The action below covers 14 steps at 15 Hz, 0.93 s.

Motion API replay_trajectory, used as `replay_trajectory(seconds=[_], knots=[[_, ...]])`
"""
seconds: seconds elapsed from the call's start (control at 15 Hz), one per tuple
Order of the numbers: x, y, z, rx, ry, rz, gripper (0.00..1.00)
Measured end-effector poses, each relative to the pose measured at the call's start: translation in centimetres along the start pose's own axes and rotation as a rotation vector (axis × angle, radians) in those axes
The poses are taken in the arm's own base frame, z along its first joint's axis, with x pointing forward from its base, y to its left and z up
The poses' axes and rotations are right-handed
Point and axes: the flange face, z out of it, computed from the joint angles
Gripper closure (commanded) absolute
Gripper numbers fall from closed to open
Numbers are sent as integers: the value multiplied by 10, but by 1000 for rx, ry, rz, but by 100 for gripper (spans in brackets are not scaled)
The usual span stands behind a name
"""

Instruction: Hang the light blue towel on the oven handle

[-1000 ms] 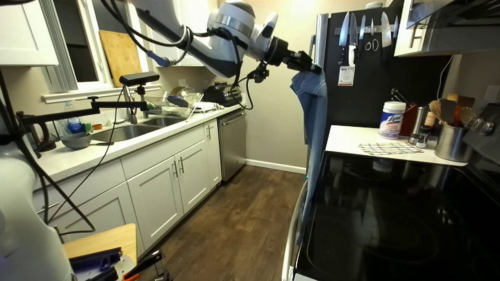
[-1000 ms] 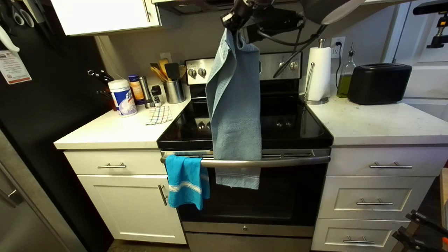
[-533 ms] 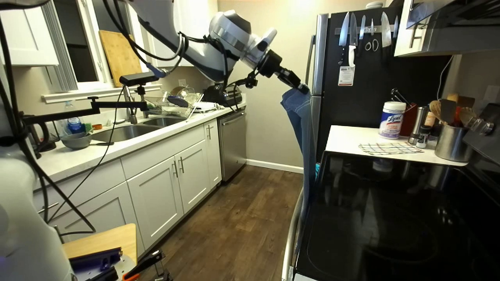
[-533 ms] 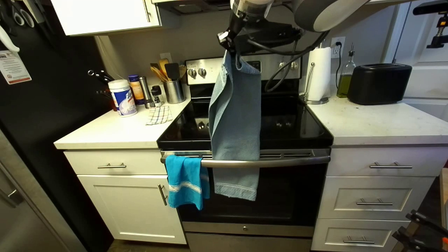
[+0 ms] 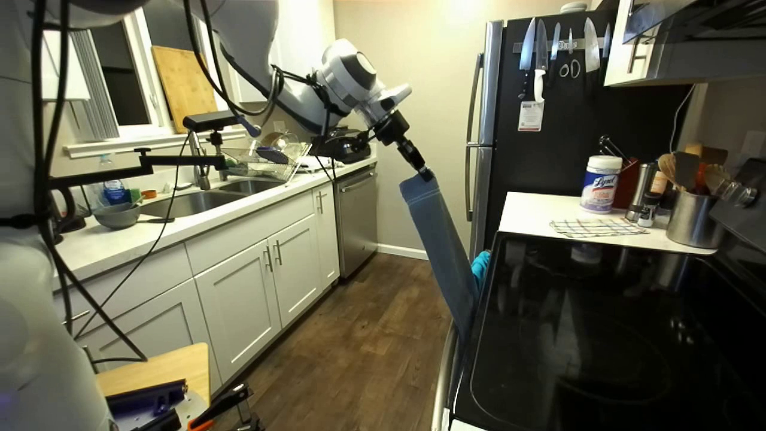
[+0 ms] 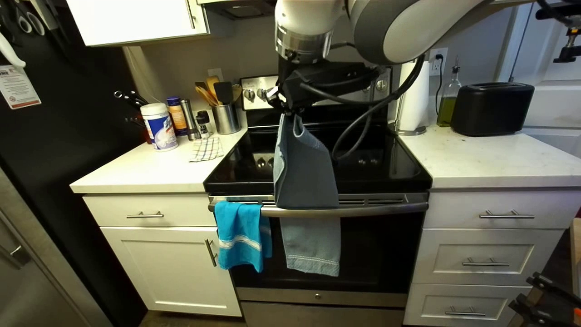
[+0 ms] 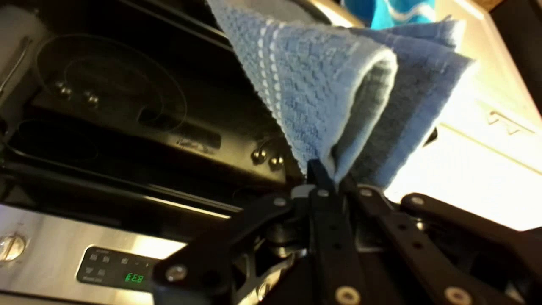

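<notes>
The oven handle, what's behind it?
The light blue towel goes down behind the oven handle, and its lower end shows below, in front of the dark oven door. The handle covers a strip of towel, and the bright blue cloth hides what's behind it.

The end effector (image 6: 288, 111) holds the towel (image 6: 307, 175) passing behind the oven handle (image 6: 345, 211).

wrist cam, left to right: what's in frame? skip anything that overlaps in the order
Stove knob at the left edge → green-lit display → light blue towel → drawer handle.
</notes>
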Motion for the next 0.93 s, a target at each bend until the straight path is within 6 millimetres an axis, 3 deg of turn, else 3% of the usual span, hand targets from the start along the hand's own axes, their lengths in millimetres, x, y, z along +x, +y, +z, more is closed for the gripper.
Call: replay_trajectory(seconds=[0.47,0.93], knots=[[-37,-47,22,-11,-244,-31,99],[-86,-85,42,-56,-215,-212,99]])
